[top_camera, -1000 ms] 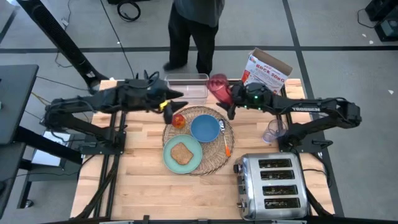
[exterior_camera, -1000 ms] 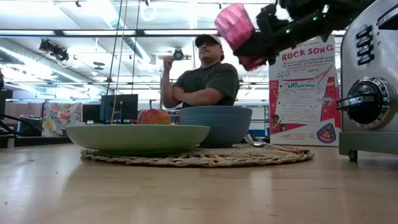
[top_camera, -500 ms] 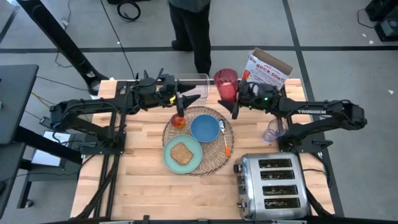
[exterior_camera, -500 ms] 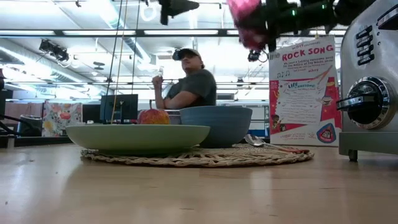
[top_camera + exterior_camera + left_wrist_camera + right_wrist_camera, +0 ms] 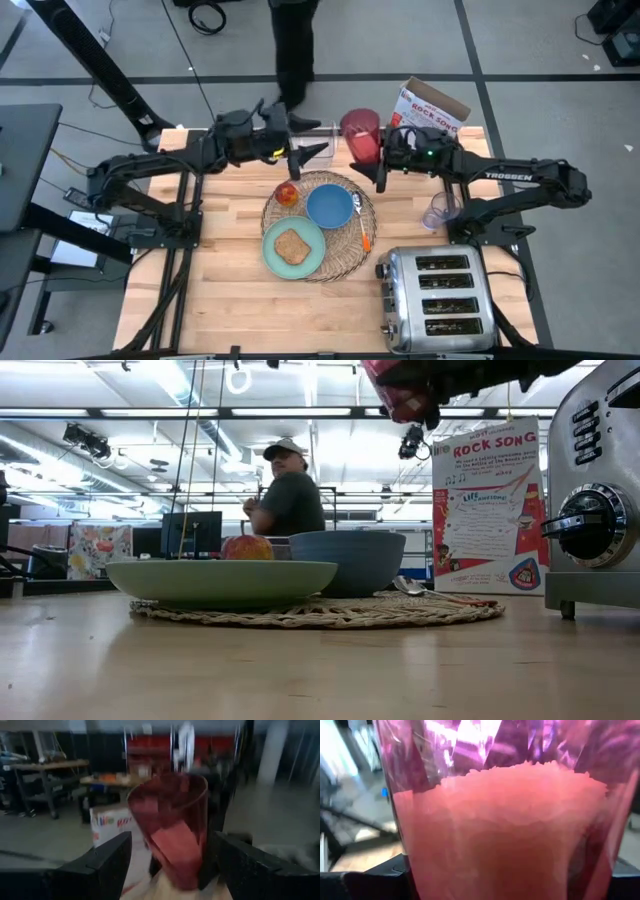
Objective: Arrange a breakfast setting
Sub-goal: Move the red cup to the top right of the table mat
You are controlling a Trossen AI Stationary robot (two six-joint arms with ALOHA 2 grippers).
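The wicker placemat (image 5: 372,205) lies mid-table. On it are the mint-green plate (image 5: 272,255) with the toast slice (image 5: 291,245), the blue bowl (image 5: 330,206), the red-yellow apple (image 5: 287,193) and the orange-handled utensil (image 5: 364,232). My right gripper (image 5: 374,150) is shut on the red translucent cup (image 5: 361,134), high above the table's far edge. The cup also shows in the low view (image 5: 398,388). My left gripper (image 5: 306,141) is open and empty. It hangs above the far edge, left of the cup, and points at it (image 5: 172,827). My right gripper pinches the cup's side wall (image 5: 202,827) between its two fingers, coming level from the table's right. The cup fills the right wrist view (image 5: 505,825), which hides the exact spot of contact. The cup is lifted clear, about upright, its mouth up.
A chrome toaster (image 5: 438,297) stands at the near right. A small clear cup (image 5: 437,212) stands right of the placemat. A cereal box (image 5: 428,108) stands at the far right edge. A clear tub (image 5: 322,146) lies under my left gripper. A person (image 5: 285,495) stands beyond the far edge.
My left gripper has stayed high above the table and gone toward the far edge and the cup. The apple has stayed on the placemat. My right gripper has raised the cup and brought it from tilted to about upright. The person has moved slightly to the left.
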